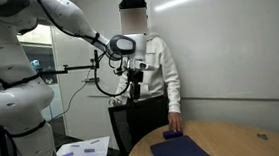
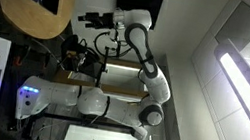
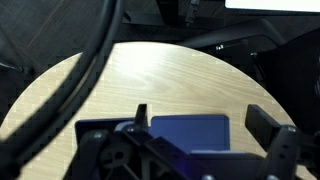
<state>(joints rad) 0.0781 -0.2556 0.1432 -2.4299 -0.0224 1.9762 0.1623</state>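
Note:
A flat blue rectangular pad (image 3: 190,131) lies on a round wooden table (image 3: 150,75). In the wrist view it sits straight below, between my gripper's (image 3: 205,124) two dark fingers (image 3: 268,124). The jaws stand wide apart with nothing between them. In an exterior view the gripper (image 1: 136,94) hangs well above the table (image 1: 235,139), up and to the left of the blue pad (image 1: 180,150). A small dark item (image 1: 171,135) lies just beyond the pad. In an exterior view that is turned sideways, the gripper (image 2: 83,18) is clear of the table (image 2: 18,8).
A person (image 1: 151,72) stands behind the table with one hand (image 1: 175,120) at its edge, close to the gripper. A black chair (image 1: 123,119) is beside them. Small grey pieces lie on a low white surface by the robot base. A thick black cable (image 3: 90,60) crosses the wrist view.

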